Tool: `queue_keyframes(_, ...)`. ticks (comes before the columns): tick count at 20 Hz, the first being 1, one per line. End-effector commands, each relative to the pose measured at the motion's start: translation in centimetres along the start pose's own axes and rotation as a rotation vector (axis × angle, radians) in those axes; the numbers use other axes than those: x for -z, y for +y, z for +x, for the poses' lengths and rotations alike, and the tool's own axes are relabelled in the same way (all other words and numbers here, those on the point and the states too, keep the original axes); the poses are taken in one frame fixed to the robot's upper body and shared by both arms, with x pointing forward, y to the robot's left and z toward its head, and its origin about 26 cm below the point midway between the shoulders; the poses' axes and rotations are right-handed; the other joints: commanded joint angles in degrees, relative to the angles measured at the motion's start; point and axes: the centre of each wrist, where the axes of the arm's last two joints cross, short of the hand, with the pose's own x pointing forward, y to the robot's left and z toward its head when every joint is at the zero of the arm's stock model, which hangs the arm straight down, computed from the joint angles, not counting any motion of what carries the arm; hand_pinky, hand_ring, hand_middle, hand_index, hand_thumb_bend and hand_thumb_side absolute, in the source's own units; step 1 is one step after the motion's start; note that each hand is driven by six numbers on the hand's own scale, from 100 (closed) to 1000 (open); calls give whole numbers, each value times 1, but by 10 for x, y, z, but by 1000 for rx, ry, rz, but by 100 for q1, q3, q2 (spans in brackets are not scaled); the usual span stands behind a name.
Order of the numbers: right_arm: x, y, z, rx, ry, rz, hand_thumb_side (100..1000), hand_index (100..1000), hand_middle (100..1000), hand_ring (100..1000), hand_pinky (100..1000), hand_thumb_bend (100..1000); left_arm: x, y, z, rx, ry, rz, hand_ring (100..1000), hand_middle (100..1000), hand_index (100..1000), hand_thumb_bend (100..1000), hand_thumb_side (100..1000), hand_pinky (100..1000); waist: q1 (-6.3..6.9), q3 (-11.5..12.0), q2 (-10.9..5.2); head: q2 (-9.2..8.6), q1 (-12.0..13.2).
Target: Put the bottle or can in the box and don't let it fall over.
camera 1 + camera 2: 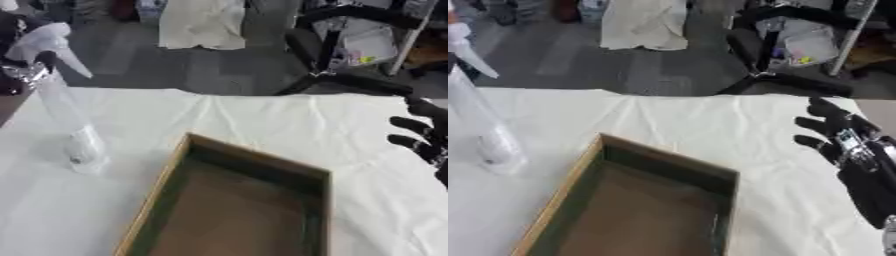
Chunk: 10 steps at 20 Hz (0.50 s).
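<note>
A clear spray bottle (pixel 68 120) with a white trigger head stands on the white cloth at the left, its base left of the box and its top leaning left and away. My left hand (pixel 33 64) shows only as dark fingers at the left edge, curled round the bottle's neck just under the trigger head. An open cardboard box (pixel 262 167), brown with dark inner walls, lies in the middle and runs off the bottom edge; nothing shows inside it. My right hand (pixel 846 142) hovers open to the right of the box, fingers spread.
A wrinkled white cloth (pixel 262 117) covers the table. Past the table's far edge are a black chair base (pixel 337 75), a pale cloth on the floor (pixel 203 25) and some clutter at the top right.
</note>
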Motion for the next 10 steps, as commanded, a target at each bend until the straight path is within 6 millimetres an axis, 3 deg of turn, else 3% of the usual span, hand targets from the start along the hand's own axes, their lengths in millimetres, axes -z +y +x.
queue_keyframes(1, 3, -4, 8, -25, -19, 4, 564, 784, 985, 891, 828, 100, -2, 12, 5, 15, -12, 39, 610, 753, 715, 100, 371, 685, 7, 17, -111, -86, -3)
queue_keyframes(10, 2, -5, 6, -28, -13, 5, 565, 784, 986, 891, 829, 100, -1, 12, 6, -12, -25, 76, 556, 702, 663, 100, 420, 644, 14, 3, -115, -81, -10)
